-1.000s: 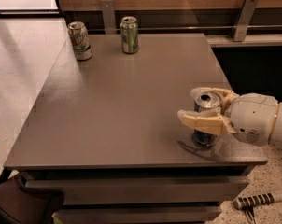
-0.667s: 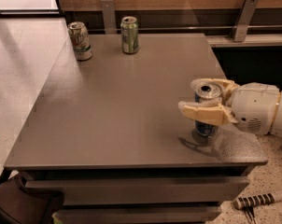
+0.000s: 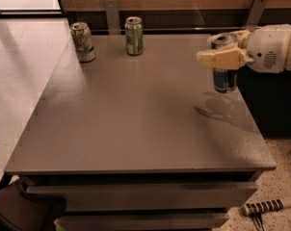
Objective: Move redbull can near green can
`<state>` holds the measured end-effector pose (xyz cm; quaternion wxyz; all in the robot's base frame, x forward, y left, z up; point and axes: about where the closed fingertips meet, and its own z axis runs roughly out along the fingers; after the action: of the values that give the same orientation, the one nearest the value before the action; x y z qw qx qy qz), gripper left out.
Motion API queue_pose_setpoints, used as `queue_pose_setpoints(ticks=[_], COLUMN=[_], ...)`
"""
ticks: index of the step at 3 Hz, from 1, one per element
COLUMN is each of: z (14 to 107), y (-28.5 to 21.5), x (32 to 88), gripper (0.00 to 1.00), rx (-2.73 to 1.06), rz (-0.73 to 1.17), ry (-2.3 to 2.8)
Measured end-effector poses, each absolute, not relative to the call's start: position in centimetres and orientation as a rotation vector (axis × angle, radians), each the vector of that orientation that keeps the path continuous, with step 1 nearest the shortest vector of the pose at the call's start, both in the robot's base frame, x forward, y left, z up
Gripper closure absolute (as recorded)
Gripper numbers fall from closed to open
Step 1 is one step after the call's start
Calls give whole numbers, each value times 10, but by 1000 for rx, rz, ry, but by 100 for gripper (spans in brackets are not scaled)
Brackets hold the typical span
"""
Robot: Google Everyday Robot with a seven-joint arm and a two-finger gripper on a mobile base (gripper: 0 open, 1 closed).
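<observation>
My gripper (image 3: 223, 52) reaches in from the right, its pale fingers (image 3: 218, 58) shut around the redbull can (image 3: 224, 79), a slim blue and silver can with a silver top. It holds the can upright, lifted above the right side of the grey table (image 3: 136, 109). The green can (image 3: 134, 35) stands upright at the table's back edge, well to the left of the held can. The fingers cover the redbull can's middle.
A whitish can with green print (image 3: 83, 42) stands at the table's back left corner, left of the green can. A wooden wall with metal brackets (image 3: 112, 12) runs behind the table. A striped tool handle (image 3: 268, 207) lies on the floor at bottom right.
The gripper has lifted the redbull can off the table near the front right and carried it up and toward the back.
</observation>
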<state>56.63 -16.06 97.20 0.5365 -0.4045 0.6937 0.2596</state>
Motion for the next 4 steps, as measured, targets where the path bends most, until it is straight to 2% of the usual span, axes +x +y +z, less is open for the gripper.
queue_pose_setpoints(ticks=[1, 3, 4], z=[982, 1024, 1020], y=[-157, -118, -111], x=[637, 754, 777], gripper=[100, 100, 100], rx=[-931, -844, -841], rz=[645, 641, 557], ry=[1668, 1468, 1482])
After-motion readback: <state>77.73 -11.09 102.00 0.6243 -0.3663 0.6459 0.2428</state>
